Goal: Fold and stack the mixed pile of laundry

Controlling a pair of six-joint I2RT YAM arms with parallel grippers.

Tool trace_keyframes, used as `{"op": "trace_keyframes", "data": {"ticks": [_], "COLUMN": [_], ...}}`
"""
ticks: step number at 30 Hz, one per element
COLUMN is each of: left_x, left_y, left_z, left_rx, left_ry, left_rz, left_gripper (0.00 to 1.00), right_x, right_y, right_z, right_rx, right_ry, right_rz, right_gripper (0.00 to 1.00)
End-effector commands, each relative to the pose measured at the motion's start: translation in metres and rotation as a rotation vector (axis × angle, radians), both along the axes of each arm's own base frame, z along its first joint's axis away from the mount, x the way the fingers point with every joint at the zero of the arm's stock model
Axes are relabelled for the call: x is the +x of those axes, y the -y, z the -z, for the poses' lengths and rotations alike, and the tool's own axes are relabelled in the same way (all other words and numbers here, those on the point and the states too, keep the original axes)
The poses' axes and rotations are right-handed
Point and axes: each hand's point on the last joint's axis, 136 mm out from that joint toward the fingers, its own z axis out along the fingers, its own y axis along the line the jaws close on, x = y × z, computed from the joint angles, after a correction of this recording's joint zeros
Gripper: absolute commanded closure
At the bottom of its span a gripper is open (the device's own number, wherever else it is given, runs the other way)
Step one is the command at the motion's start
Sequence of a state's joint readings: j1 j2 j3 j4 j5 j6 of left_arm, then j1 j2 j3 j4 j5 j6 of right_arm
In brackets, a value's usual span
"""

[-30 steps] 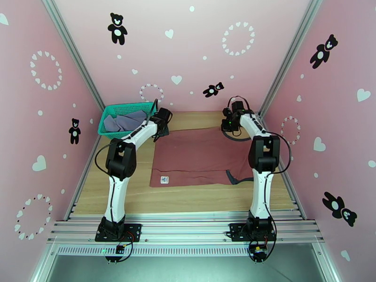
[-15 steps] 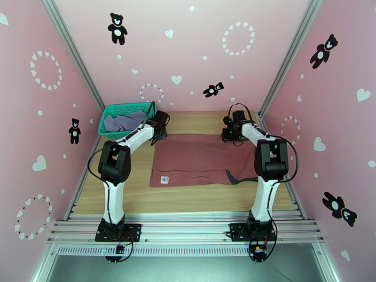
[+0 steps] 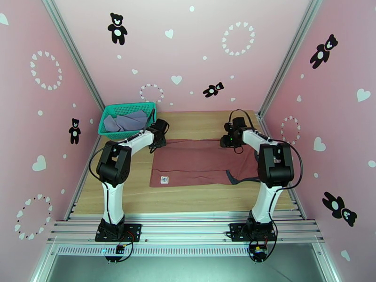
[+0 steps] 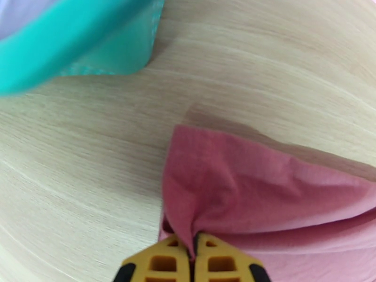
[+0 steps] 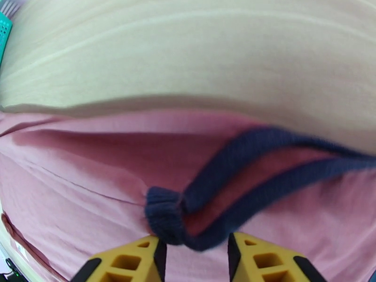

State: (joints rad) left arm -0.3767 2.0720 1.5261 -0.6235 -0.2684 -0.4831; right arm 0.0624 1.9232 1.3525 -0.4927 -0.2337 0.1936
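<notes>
The rust-red tank top [image 3: 197, 160] lies flat in the middle of the tabletop [image 3: 188, 198]. At its far left corner we see the left tool [image 4: 193, 246] pinching the cloth. At its far right, the right tool [image 5: 193, 259] stands spread, with the navy strap [image 5: 263, 165] just before it. The grey shirt [image 3: 124, 122] lies in the teal basket [image 3: 129, 105], at the far left corner.

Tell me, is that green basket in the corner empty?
Not empty. The teal basket at the far left holds a crumpled grey-lavender shirt, seen from above.

Rust-red tank top [image 3: 197, 160] lies spread on the table [image 3: 188, 192]; grey-lavender shirt [image 3: 124, 122] crumpled in the basket [image 3: 104, 124].
</notes>
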Motion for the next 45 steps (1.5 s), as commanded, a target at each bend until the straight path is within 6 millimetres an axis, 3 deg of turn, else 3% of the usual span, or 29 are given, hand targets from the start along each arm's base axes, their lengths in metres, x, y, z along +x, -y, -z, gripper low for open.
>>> {"op": "trace_keyframes", "data": {"ticks": [1, 6, 9, 11, 17, 23, 31, 41, 43, 45], "left_x": [0.001, 0.0, 0.0, 0.0, -0.001, -0.002, -0.003, -0.028, -0.034, -0.038], "left_y": [0.003, 0.002, 0.002, 0.002, 0.0, -0.003, -0.004, -0.025, -0.025, -0.024], "left_z": [-0.016, -0.014, -0.014, -0.013, -0.011, -0.01, -0.003, 0.012, 0.014, 0.012], "left_rx": [-0.026, -0.023, -0.02, -0.02, -0.004, 0.01, 0.025, 0.116, 0.1, 0.084], "left_ry": [0.042, 0.04, 0.04, 0.037, 0.032, 0.029, 0.009, -0.089, -0.098, -0.096], "left_rz": [-0.005, -0.007, -0.006, -0.004, -0.001, 0.0, -0.004, -0.054, -0.057, -0.062], "left_gripper": [1.0, 1.0, 1.0, 1.0, 1.0, 1.0, 1.0, 0.66, 0.66, 0.74], "right_x": [0.006, 0.013, 0.016, 0.018, 0.01, -0.017, -0.055, -0.058, -0.058, -0.058], "right_y": [-0.003, -0.019, -0.028, -0.034, -0.046, -0.037, -0.022, -0.017, -0.015, -0.014], "right_z": [-0.037, -0.053, -0.052, -0.043, -0.001, 0.027, 0.039, 0.05, 0.05, 0.048], "right_rx": [0.022, 0.077, 0.083, 0.086, 0.071, 0.028, -0.024, -0.049, -0.061, -0.069], "right_ry": [0.089, 0.099, 0.089, 0.059, -0.055, -0.136, -0.186, -0.207, -0.208, -0.206], "right_rz": [0.021, 0.007, 0.01, 0.011, 0.022, 0.033, 0.077, 0.101, 0.1, 0.1], "right_gripper": [0.59, 0.58, 0.57, 0.61, 0.9, 1.0, 1.0, 1.0, 1.0, 1.0]}}
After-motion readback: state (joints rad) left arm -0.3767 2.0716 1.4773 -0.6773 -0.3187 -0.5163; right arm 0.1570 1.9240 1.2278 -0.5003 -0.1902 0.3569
